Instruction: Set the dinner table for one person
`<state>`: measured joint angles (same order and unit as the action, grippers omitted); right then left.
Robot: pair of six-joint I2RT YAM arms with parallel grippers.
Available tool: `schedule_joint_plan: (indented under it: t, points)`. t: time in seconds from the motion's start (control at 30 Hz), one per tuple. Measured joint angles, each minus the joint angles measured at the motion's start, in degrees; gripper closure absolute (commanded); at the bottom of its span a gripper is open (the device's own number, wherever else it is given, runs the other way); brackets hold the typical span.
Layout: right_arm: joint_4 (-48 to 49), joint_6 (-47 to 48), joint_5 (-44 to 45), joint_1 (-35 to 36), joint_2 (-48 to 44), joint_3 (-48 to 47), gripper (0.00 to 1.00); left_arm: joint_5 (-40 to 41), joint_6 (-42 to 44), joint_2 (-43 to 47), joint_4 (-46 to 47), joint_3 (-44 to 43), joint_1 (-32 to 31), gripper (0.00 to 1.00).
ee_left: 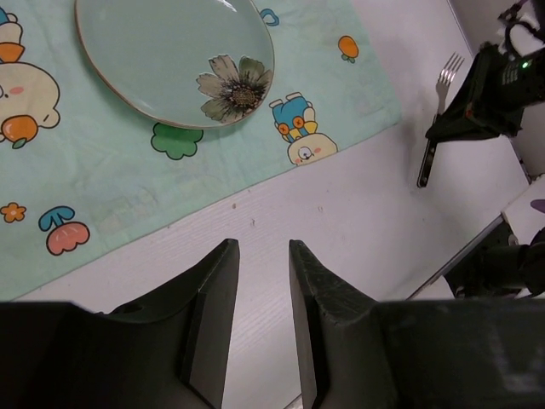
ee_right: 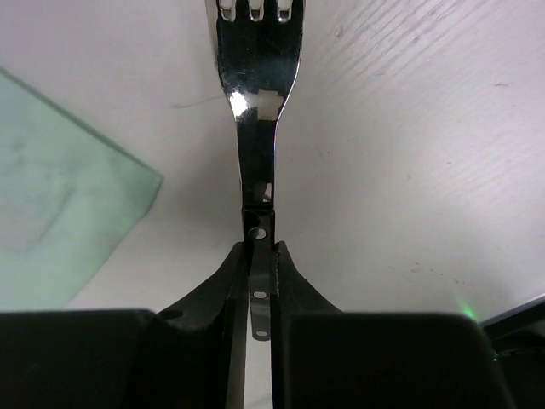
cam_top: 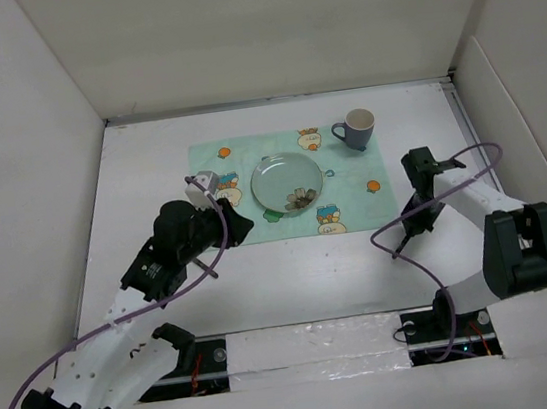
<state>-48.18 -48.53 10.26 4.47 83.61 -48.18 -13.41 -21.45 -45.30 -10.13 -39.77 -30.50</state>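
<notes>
Black right claw [ee_right: 258,247]: clenched on the dark handle of the fork [ee_right: 255,94], tines pointing away, over bare table.
Left claw [ee_left: 262,247]: released, jaws apart with nothing between them, over the table just off the mat's near edge.
Mat [ee_left: 170,179]: mint-green with a cartoon print, lying flat mid-table.
Done: the plate [ee_left: 153,60] sits on the mat; the mug [cam_top: 357,129] stands at the mat's far right corner.
Left to do: the fork is not yet laid down; it hangs right of the mat, near its corner. What looks like a knife or spoon lies under the left arm, so the job looks roughly half done.
Table [cam_top: 294,282]: matte white and flat, faintly scuffed, under everything.
Room: plain white walls [cam_top: 260,25] on three sides.
</notes>
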Motion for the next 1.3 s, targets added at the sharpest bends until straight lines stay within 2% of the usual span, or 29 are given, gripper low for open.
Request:
schedule_joint_plan:
  t: [0.1,0.23,0.4,0.57,0.73,1.07,1.17,1.3]
  points:
    - [-3.4,0.6,3.3,2.2,-4.2,-5.0,1.00,0.9,0.0,0.0,0.0,0.0,-2.0,0.74]
    - [-5.7,4.2,5.8,8.5,-9.6,-18.1,1.00,1.9,0.0,-0.8,0.1,0.0,-4.2,0.73]
    - [-5.4,8.8,4.7,16.2,-9.3,-32.7,1.00,3.8,-0.2,-2.8,0.0,0.0,-4.4,0.73]
    - [-5.4,11.9,2.3,21.9,-0.1,-40.9,1.00,8.0,-1.2,-3.0,-1.0,-0.8,-4.4,0.70]
    - [-4.5,15.8,-1.0,25.9,11.0,-45.1,1.00,13.2,-3.0,-2.7,-4.1,-6.2,-4.4,0.68]
    - [-2.3,21.1,-9.2,27.2,24.8,-48.8,1.00,22.4,-11.1,-2.7,-11.7,-10.9,-3.8,0.69]
    - [-1.7,20.0,-11.0,29.2,30.0,-55.2,1.00,23.8,-11.6,-3.0,-14.2,-14.3,-2.6,0.68]
    - [-0.9,18.0,-12.7,33.0,39.8,-68.1,1.00,23.6,-11.6,-5.2,-15.2,-23.5,-1.9,0.68]
